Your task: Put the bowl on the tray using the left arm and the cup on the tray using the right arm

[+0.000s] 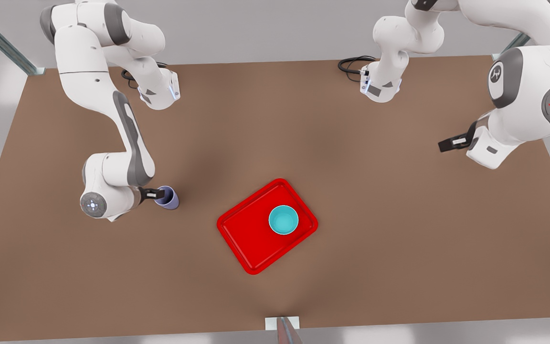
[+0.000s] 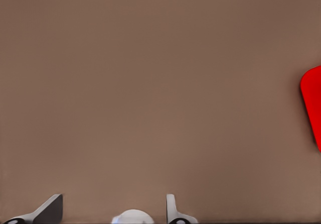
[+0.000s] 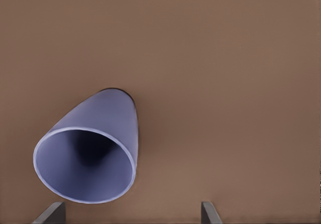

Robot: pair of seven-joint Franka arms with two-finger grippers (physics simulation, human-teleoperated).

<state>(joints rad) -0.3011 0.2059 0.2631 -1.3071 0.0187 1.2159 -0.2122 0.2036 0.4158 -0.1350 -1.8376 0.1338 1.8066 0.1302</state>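
The turquoise bowl (image 1: 283,220) stands upright on the red tray (image 1: 246,239), in the tray's half toward the front view's right. The lavender cup (image 1: 168,198) stands on the brown table, to the front view's left of the tray. My right gripper (image 1: 158,194) is low and right against the cup. In the right wrist view the cup (image 3: 88,156) lies just ahead of the open right gripper (image 3: 129,215), nearer one finger. My left gripper (image 1: 448,144) hangs open and empty above the table at the front view's right, far from the tray. The left wrist view has its fingertips (image 2: 50,210) and a corner of the tray (image 2: 313,103).
Black cables (image 1: 353,64) lie at the arm bases along the table's far edge. A small bracket (image 1: 282,325) sits at the near edge. Bare brown tabletop (image 1: 399,229) surrounds the tray on all sides.
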